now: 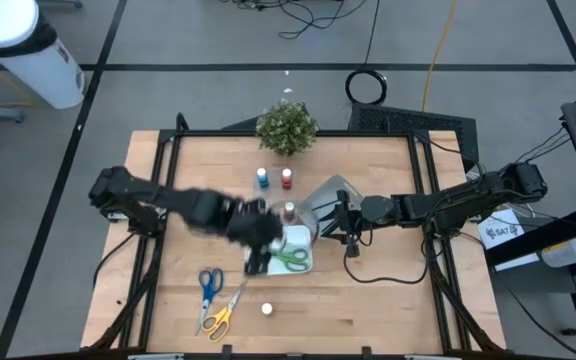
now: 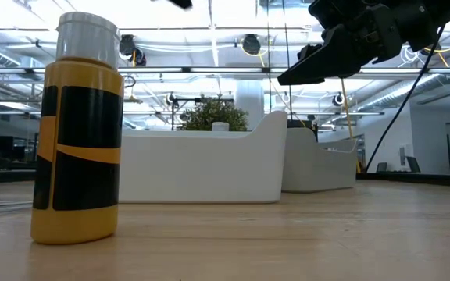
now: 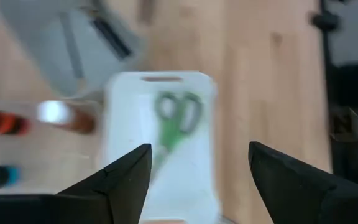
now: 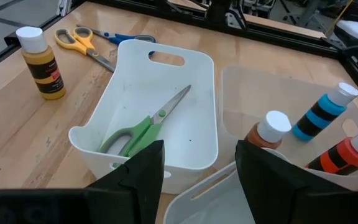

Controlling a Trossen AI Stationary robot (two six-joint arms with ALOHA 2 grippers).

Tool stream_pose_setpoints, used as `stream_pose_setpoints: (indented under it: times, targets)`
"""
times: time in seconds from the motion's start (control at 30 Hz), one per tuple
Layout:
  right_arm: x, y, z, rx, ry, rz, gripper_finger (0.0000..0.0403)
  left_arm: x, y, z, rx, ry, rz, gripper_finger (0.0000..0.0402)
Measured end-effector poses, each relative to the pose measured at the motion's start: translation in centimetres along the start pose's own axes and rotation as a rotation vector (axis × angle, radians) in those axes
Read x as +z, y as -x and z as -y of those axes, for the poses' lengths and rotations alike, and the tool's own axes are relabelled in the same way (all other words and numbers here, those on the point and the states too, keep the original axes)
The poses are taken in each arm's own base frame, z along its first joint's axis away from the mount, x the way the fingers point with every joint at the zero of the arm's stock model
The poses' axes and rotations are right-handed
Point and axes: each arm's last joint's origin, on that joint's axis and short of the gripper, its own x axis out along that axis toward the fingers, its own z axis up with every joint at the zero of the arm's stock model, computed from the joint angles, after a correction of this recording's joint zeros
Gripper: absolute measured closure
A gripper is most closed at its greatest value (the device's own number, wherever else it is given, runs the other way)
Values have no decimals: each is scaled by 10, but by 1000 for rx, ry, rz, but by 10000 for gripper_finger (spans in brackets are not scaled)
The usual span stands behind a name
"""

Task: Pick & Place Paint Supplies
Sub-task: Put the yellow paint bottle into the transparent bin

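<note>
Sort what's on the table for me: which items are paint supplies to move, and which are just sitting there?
Job items:
green-handled scissors, lying in the white tray
blue-handled scissors
yellow-handled scissors
yellow paint bottle with black label
blue paint bottle
red paint bottle
brown paint bottle

Just there:
white handled plastic tray
clear tray
grey tray
leafy potted plant

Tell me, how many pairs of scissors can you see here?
3. The green-handled scissors lie inside the white tray. The blue-handled scissors and the yellow-handled scissors lie side by side on the bare table, near its front edge. The arms might hide more.
</note>
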Motion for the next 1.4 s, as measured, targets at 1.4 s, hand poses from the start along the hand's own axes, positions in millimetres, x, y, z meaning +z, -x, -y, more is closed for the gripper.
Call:
stream_pose_setpoints:
  times: [1.4]
  targets:
    - [0, 0, 0, 0, -8, 1, 216, -64, -129, 128, -68, -239, -251, 193]
